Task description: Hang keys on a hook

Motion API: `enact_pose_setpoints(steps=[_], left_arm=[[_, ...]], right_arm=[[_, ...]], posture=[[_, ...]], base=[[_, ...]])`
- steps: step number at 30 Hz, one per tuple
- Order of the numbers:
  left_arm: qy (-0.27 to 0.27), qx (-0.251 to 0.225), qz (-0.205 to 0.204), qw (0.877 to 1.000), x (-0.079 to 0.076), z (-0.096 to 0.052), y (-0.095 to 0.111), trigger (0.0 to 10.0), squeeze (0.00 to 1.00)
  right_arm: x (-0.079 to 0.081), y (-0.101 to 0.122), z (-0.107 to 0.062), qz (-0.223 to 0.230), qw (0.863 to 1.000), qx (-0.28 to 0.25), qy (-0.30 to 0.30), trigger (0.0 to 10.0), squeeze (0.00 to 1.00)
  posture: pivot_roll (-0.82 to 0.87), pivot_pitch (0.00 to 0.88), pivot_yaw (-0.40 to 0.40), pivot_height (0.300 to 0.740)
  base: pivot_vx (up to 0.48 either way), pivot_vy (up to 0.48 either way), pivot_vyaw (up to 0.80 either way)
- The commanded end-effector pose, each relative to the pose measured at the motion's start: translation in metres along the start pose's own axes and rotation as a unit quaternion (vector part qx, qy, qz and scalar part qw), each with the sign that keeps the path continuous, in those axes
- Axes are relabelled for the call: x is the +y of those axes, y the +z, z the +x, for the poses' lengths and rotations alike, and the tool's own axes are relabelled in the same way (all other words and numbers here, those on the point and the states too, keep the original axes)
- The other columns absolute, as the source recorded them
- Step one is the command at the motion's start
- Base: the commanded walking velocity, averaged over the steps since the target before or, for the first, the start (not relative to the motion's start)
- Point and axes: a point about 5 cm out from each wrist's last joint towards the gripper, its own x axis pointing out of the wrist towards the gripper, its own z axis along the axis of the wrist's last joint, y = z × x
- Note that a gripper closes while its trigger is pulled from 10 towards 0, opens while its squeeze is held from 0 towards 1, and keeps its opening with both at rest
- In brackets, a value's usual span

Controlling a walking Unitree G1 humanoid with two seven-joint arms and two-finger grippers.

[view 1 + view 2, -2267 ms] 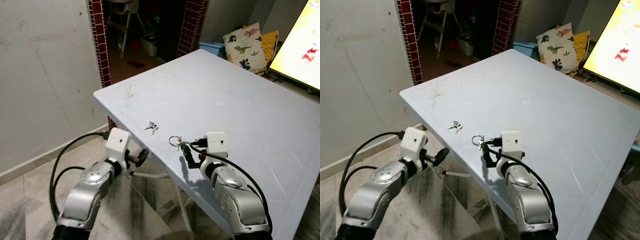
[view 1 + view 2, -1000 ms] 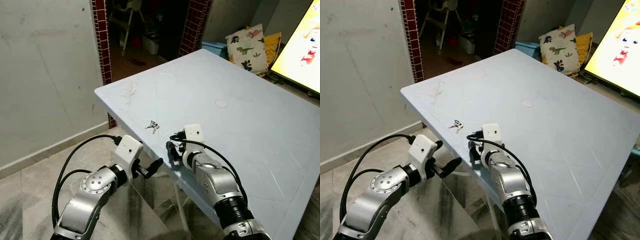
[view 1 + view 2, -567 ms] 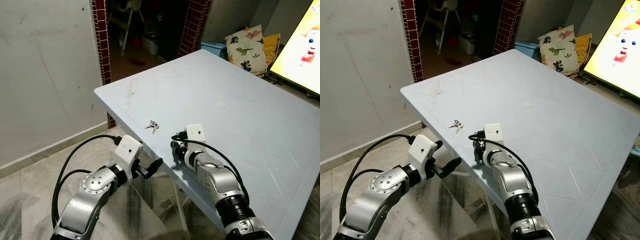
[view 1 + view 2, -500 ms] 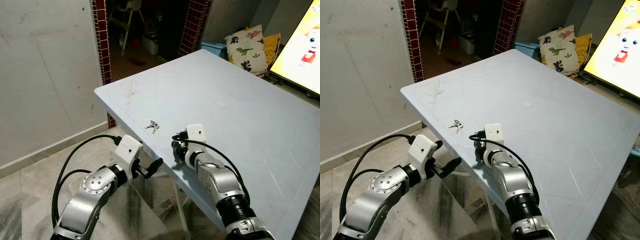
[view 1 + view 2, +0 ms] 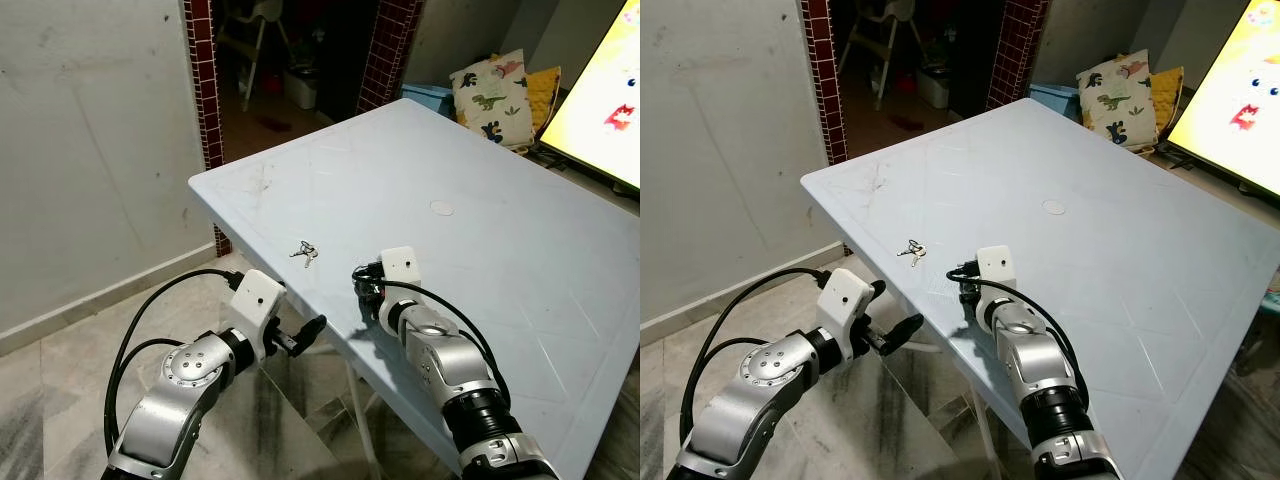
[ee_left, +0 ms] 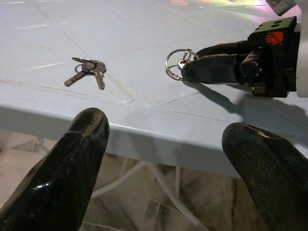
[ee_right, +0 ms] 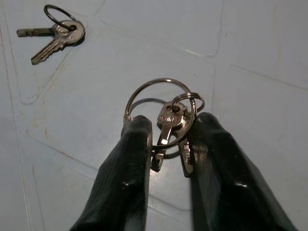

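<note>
A key ring with two keys (image 7: 168, 122) sits between the black fingers (image 7: 132, 159) of my right gripper (image 5: 363, 283), which is shut on it low over the pale blue table (image 5: 480, 160), near its front left edge. The ring (image 6: 175, 62) sticks out past the fingertips. A second, smaller pair of keys (image 5: 305, 251) lies flat on the table, a short way to the left of the gripper. My left gripper (image 5: 305, 332) is open just off the table's edge, with nothing between its fingers (image 6: 82, 144).
The table's corner (image 5: 195, 185) points at a grey wall (image 5: 90, 150) and a brick-framed doorway (image 5: 205, 90). Cushions (image 5: 495, 90) and a lit screen (image 5: 610, 100) are at the far right. Tiled floor (image 5: 40, 400) lies at the left.
My right gripper has shifted a little to the right and further onto the table with the key ring in it. The left arm has stayed put over the last second.
</note>
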Motion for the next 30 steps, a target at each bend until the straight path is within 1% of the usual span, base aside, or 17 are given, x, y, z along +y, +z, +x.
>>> enact_pose_setpoints(steps=[1, 9, 13, 18, 19, 20, 21, 22, 24, 27, 30], left_arm=[[-0.003, -0.010, 0.010, 1.000, -0.001, 0.002, 0.006, 10.0, 0.00], [0.000, -0.012, 0.013, 1.000, 0.000, 0.002, 0.007, 10.0, 0.00], [0.001, -0.012, 0.015, 1.000, 0.001, 0.002, 0.007, 10.0, 0.00], [0.002, -0.014, 0.016, 1.000, 0.002, 0.003, 0.008, 10.0, 0.00], [0.002, -0.014, 0.017, 1.000, 0.002, 0.004, 0.008, 10.0, 0.00], [0.002, -0.015, 0.017, 1.000, 0.002, 0.004, 0.008, 10.0, 0.00], [0.003, -0.015, 0.017, 1.000, 0.002, 0.004, 0.008, 10.0, 0.00], [0.003, -0.015, 0.017, 1.000, 0.002, 0.004, 0.008, 10.0, 0.00], [0.004, -0.015, 0.015, 1.000, 0.002, 0.004, 0.008, 10.0, 0.00], [0.004, -0.016, 0.014, 1.000, 0.001, 0.004, 0.008, 10.0, 0.00], [0.003, -0.016, 0.012, 1.000, 0.000, 0.004, 0.008, 10.0, 0.00]], right_arm=[[-0.008, -0.002, -0.001, 0.006, 1.000, -0.002, -0.017, 0.0, 0.00], [-0.012, 0.000, -0.002, 0.013, 1.000, -0.013, -0.025, 0.0, 0.00], [-0.012, 0.002, -0.002, 0.017, 0.999, -0.021, -0.025, 0.0, 0.00], [-0.011, 0.002, -0.001, 0.018, 0.999, -0.018, -0.021, 0.0, 0.00], [-0.009, 0.001, -0.001, 0.015, 1.000, -0.014, -0.009, 0.0, 0.00], [-0.008, 0.002, -0.001, 0.013, 1.000, -0.018, -0.010, 0.8, 0.00], [-0.008, 0.002, -0.001, 0.011, 1.000, -0.021, -0.012, 0.8, 0.00], [-0.007, 0.004, -0.002, 0.017, 0.999, -0.027, -0.007, 10.0, 1.00], [-0.007, 0.005, -0.003, 0.021, 0.999, -0.031, -0.007, 10.0, 1.00], [-0.006, 0.008, -0.005, 0.006, 0.999, -0.036, -0.012, 10.0, 1.00], [-0.006, 0.010, -0.006, 0.002, 0.999, -0.041, -0.017, 10.0, 1.00]], posture=[[0.09, 0.000, -0.119, 0.740], [0.09, 0.000, -0.119, 0.740], [0.09, 0.000, -0.118, 0.740], [0.09, 0.000, -0.119, 0.740], [0.09, 0.000, -0.119, 0.740], [0.09, 0.000, -0.119, 0.740], [0.09, 0.000, -0.119, 0.740], [0.09, 0.000, -0.119, 0.740], [0.09, 0.000, -0.124, 0.740], [0.09, 0.000, -0.124, 0.740], [0.09, 0.000, -0.125, 0.740]], base=[[0.000, 0.000, 0.00], [0.000, 0.000, 0.00], [0.000, 0.000, 0.00], [0.000, 0.000, 0.00], [0.000, 0.000, 0.00], [0.000, 0.000, 0.00], [0.000, 0.000, 0.00], [0.000, 0.000, 0.00], [0.000, 0.000, 0.00], [0.000, 0.000, 0.00], [0.000, 0.000, 0.00]])
